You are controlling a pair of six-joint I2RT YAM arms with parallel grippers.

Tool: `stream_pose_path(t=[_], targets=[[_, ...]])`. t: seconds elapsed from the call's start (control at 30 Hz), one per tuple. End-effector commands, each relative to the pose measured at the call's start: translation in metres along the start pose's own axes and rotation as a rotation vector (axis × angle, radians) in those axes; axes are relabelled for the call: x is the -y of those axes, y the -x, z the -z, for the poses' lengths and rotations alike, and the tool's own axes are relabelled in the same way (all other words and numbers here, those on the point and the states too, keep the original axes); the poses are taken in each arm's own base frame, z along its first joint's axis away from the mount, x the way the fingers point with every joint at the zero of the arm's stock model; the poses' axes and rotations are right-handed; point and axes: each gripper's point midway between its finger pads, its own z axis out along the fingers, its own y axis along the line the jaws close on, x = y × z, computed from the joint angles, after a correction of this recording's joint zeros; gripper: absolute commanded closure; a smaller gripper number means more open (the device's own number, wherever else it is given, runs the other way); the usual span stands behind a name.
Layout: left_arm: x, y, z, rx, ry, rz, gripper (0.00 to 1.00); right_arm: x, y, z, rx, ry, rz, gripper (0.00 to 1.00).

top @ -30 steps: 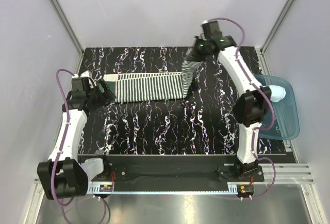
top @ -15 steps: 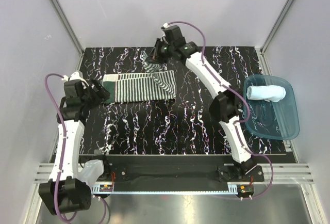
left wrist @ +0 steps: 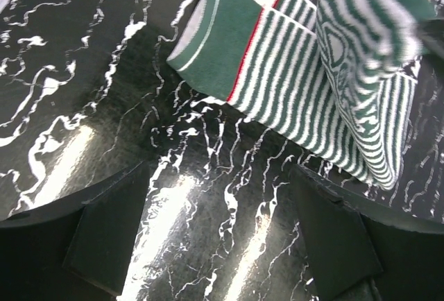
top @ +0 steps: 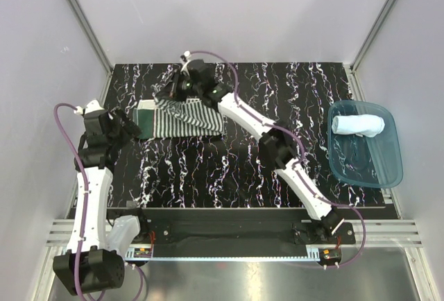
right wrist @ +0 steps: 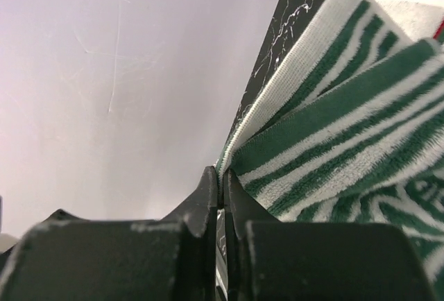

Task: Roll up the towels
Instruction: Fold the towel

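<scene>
The striped towel [top: 191, 119] lies on the black marbled table at the back left, its right end lifted and folded over to the left. My right gripper [top: 169, 93] is shut on that lifted edge, which is pinched between the jaws [right wrist: 220, 184] in the right wrist view; the striped towel [right wrist: 340, 127] hangs to the right. My left gripper [top: 133, 125] stands open just off the towel's solid green end, with only bare table between its fingers [left wrist: 220, 176]; the striped towel [left wrist: 291, 86] lies ahead of it. The pale blue towel [top: 358, 125] sits rolled in the tray.
The translucent blue tray [top: 388, 170] rests at the table's right edge, partly overhanging it. Grey walls close in the back and both sides. The right arm stretches diagonally across the middle of the table.
My right gripper has swept from the back right to the back left, carrying the striped towel's end over the rest of it. The left gripper has backed off a little to the left.
</scene>
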Motion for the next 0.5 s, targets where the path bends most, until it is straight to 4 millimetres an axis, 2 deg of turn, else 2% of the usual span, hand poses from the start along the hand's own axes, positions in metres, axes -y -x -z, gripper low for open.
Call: stream_pose_path(t=[0.0,0.07,0.1,0.13,0.17,0.2,0.23,0.33,0.37,0.4,0.43,0.47], targets=[[-0.005,0.02,0.006,0.07,0.041,0.011,0.12,-0.029,-0.005,-0.017,0.027,0.163,0.008,1.0],[-0.006,0.019,0.005,0.07,0.047,0.01,0.12,-0.027,-0.021,-0.027,0.007,0.179,-0.003,0.99],[-0.006,0.019,0.005,0.07,0.05,0.01,0.12,-0.022,-0.029,-0.034,-0.002,0.203,0.002,0.95],[-0.006,0.019,0.004,0.069,0.051,0.01,0.12,-0.02,-0.036,-0.039,-0.01,0.213,0.0,0.69],[-0.006,0.018,0.003,0.064,0.052,0.01,0.11,-0.019,-0.039,-0.041,-0.009,0.221,0.0,0.51],[-0.007,0.018,0.002,0.059,0.056,0.01,0.12,-0.013,-0.045,-0.045,-0.021,0.222,-0.004,0.29],[-0.007,0.018,0.002,0.058,0.057,0.009,0.11,-0.012,-0.044,-0.045,-0.019,0.229,-0.002,0.01],[-0.008,0.018,0.001,0.055,0.062,0.008,0.11,-0.014,-0.041,-0.041,-0.018,0.218,0.009,0.0],[-0.009,0.017,0.0,0.053,0.065,0.007,0.12,-0.016,-0.033,-0.036,-0.006,0.22,0.015,0.0],[-0.009,0.017,0.001,0.054,0.063,0.006,0.12,-0.038,-0.02,-0.023,0.014,0.243,0.035,0.0],[-0.009,0.017,0.001,0.054,0.064,0.005,0.12,-0.025,-0.023,-0.021,0.005,0.208,0.035,0.0],[-0.009,0.017,0.0,0.054,0.063,0.003,0.12,-0.026,-0.013,-0.013,0.023,0.197,0.044,0.0]])
